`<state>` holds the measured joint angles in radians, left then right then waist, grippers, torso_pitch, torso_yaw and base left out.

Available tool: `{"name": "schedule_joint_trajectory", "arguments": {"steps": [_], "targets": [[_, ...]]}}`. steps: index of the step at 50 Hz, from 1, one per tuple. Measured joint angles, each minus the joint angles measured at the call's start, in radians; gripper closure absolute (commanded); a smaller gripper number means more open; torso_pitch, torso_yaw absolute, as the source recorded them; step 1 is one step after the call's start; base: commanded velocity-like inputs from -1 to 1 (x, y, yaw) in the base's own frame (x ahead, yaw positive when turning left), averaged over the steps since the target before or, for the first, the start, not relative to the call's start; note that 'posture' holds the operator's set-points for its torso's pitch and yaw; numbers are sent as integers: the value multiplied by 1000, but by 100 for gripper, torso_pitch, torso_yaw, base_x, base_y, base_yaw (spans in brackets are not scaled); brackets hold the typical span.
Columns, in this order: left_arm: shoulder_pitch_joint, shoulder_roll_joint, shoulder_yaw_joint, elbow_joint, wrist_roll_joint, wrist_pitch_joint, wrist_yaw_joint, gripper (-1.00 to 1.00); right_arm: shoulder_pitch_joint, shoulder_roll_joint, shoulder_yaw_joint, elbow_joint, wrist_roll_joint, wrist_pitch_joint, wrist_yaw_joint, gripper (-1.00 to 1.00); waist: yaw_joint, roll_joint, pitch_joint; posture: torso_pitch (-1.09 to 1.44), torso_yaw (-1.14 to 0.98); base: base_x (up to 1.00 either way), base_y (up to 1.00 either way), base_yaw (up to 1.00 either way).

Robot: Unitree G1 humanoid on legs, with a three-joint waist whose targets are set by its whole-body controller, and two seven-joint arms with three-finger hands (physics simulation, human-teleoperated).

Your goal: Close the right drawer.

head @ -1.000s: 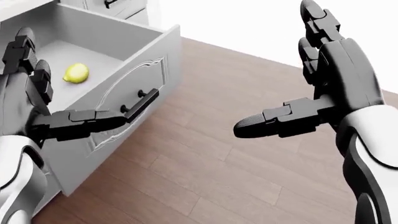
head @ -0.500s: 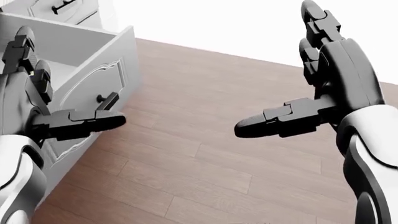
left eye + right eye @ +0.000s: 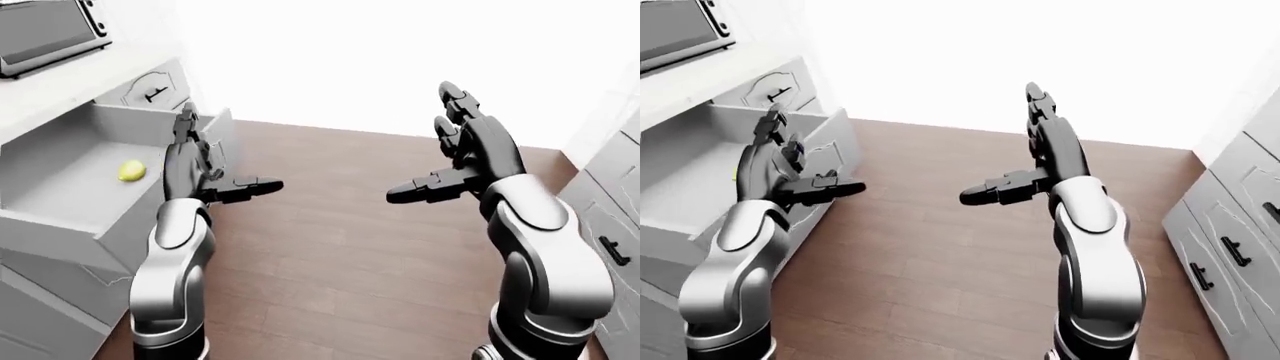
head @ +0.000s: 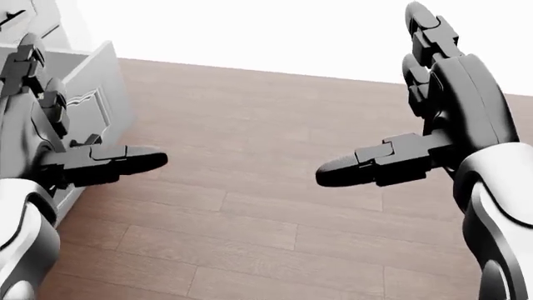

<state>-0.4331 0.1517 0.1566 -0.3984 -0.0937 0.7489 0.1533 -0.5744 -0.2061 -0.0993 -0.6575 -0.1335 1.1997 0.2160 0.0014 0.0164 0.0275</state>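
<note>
The right drawer [image 3: 70, 219] of the white cabinet stands pulled far out at the left of the left-eye view, with a yellow lemon [image 3: 131, 171] lying inside. Its panelled front [image 4: 93, 95] shows at the left edge of the head view, the black handle mostly hidden behind my left thumb. My left hand [image 3: 230, 150] is open, fingers upright beside the drawer front, thumb pointing right; I cannot tell whether it touches. My right hand [image 3: 420, 144] is open over the wooden floor, apart from the drawer, holding nothing.
A shut drawer [image 3: 150, 91] sits beyond the open one, under a white counter with a dark oven [image 3: 45, 30]. More grey cabinets with black handles [image 3: 1230, 251] line the right edge. Brown wooden floor [image 4: 267, 187] lies between them.
The whole head view has shifted: the camera turned right, so the drawer slid to the left edge and the lemon left that view. Both hands keep the same open pose.
</note>
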Motion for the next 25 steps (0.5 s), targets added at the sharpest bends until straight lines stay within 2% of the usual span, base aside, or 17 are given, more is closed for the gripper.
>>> {"name": "schedule_joint_trajectory", "arguments": {"steps": [2,4,6,8,10,15,17,18,19,22,25], "targets": [[-2,1,1,-4,-2,-3,-1,-100,-2,1,1,-7,-1,-6,-1,-100,4,-27,-3,0,0,0,0,-26],[-7,3,3,-5,-2,-5,0,-100,-2,1,2,-7,0,-12,-1,-100,4,-66,-11,0,0,0,0,-25],[-3,-8,-7,-7,-5,-7,0,-100,6,-6,-8,-4,-2,-10,-3,-100,-12,-51,-6,0,0,0,0,-25],[1,-11,-23,2,-12,-1,-5,-100,17,-7,-20,3,-10,1,-8,-100,-16,-50,-4,0,0,0,0,-25],[2,-10,-24,7,-16,7,-8,-100,14,-7,-20,7,-14,10,-11,-100,-14,-36,-2,0,0,0,0,-25],[-6,-3,-8,-14,-14,5,-4,-100,7,-6,-12,-8,-9,1,-10,-100,-5,22,14,0,0,0,0,-25],[-7,-1,-5,-19,-14,0,-2,-100,4,-6,-11,-9,-8,-1,-10,-100,-5,60,8,0,0,0,0,-26],[-7,4,-2,-18,-13,-2,-2,-100,4,0,-8,-10,-8,-3,-10,-100,2,60,5,0,0,0,0,-26],[-4,6,4,-15,-12,-3,-1,-100,9,4,0,-10,-6,-3,-9,-100,8,49,8,0,0,0,0,-26],[8,5,14,-3,-8,9,5,-100,13,4,14,-2,4,10,-1,-100,4,43,7,0,0,0,0,-26],[-1,6,10,-6,-10,19,6,-100,-2,-1,5,-2,3,14,-1,-100,0,15,2,0,0,0,0,-26]]}}
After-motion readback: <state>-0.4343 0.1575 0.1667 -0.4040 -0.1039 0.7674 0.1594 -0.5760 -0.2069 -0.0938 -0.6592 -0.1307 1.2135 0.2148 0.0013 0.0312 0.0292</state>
